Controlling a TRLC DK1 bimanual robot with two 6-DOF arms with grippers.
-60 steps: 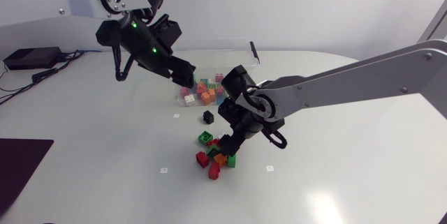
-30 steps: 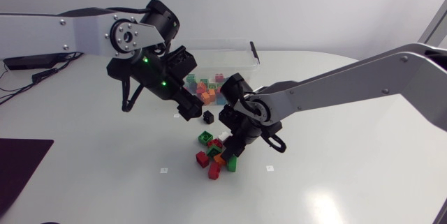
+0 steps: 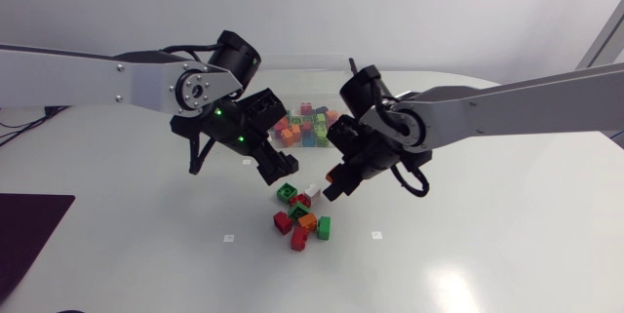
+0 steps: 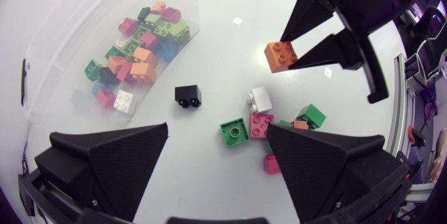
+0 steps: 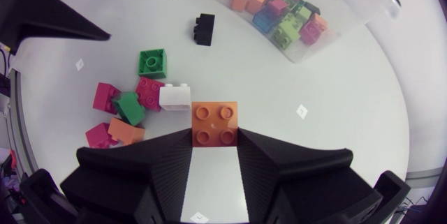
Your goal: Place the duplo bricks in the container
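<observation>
The left arm (image 3: 97, 69) comes in from the left and reaches to the middle of the white tabletop (image 3: 487, 235). The left claw (image 3: 276, 169) hangs there with its fingers spread wide and nothing between them. In its wrist view a lone black brick (image 4: 188, 96) lies on the tabletop ahead of it, apart from the others.

At the far middle stands the clear container (image 3: 312, 74), already holding a heap of red, orange, green, blue, pink and white bricks.

Nearer than the container lies a loose pile (image 3: 300, 217) of bricks on the tabletop. A green brick (image 3: 286, 193) and a white brick (image 3: 312, 191) sit at its far edge, with red, orange and green ones bunched together on the near side.

Just right of the pile's far edge, the right claw (image 5: 215, 137) is clamped on an orange brick (image 5: 215, 123), studs facing the wrist camera. The brick is held off the tabletop, between the pile and the container. The right arm (image 3: 526, 108) runs off to the right edge.
</observation>
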